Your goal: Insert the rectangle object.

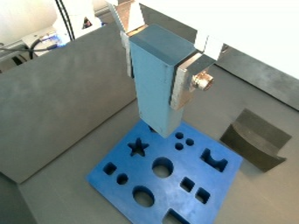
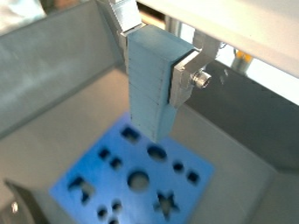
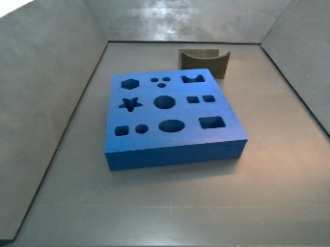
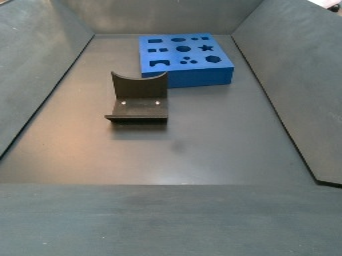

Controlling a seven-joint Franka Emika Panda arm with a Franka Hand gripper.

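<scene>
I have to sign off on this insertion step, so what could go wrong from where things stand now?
The gripper holds the rectangle object well above the blue block; both wrist views show it, neither side view does.

1. The block has many differently shaped holes, so the bar may descend onto the wrong one or a rim and jam.
2. The fingers clamp only the upper part, so the long bar might tilt on contact.
3. Any sideways travel should avoid the dark curved piece.

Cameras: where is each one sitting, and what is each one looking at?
Wrist views: both ride above the gripper, looking down at its held rectangle object over the blue block.
Side views: fixed above the bin, showing the blue block and dark curved piece; no robot shows.
All share the block.
</scene>
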